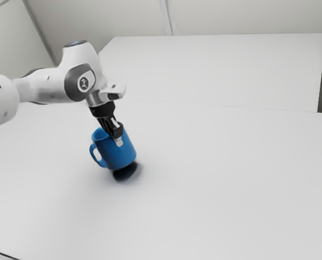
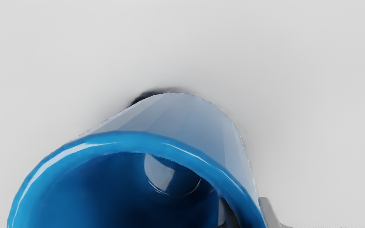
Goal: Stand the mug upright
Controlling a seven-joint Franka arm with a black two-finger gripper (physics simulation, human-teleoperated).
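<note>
The gripper (image 1: 117,138) is at the rim of the blue mug (image 1: 120,154), one fingertip showing against the mug's outer wall. In the wrist view the gripper (image 2: 247,211) has one finger inside the mug (image 2: 185,117) and the other outside, with the wall pinched between them. The mug's mouth faces up, and its body leans a little. Its handle points to the exterior view's left. A dark shadow lies under the base, which looks slightly raised off the table.
The white table (image 1: 215,179) spreads around the mug. A pale raised panel or surface (image 1: 215,67) stands behind it. The arm reaches in from the exterior view's left, above the table.
</note>
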